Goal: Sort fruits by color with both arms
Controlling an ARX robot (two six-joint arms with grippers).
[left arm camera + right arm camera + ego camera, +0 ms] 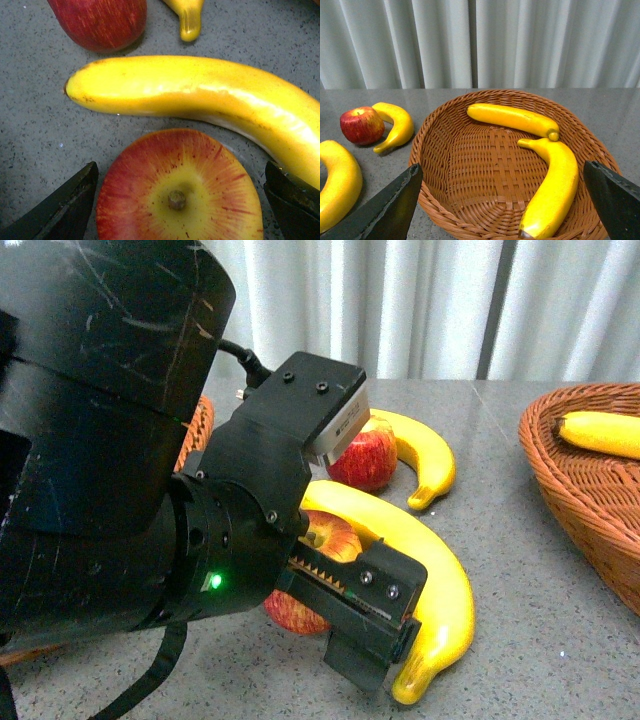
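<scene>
My left gripper (180,200) is open, its two black fingers (65,210) either side of a red apple with a yellow top and short stem (180,190). They do not touch it. A long yellow banana (200,100) lies just beyond this apple, close to one finger. In the front view the left arm (120,440) covers most of that apple (330,535). A darker red apple (365,458) and a smaller banana (425,455) lie farther back. My right gripper (502,205) hangs open above a wicker basket (445,150) that holds two bananas (512,119) (555,185).
The bananas' basket (590,490) stands at the right of the grey speckled table. A second wicker basket's rim (200,425) shows behind the left arm. White curtains close the back. From the right wrist, an apple (362,125) and two bananas (395,125) lie beside the basket.
</scene>
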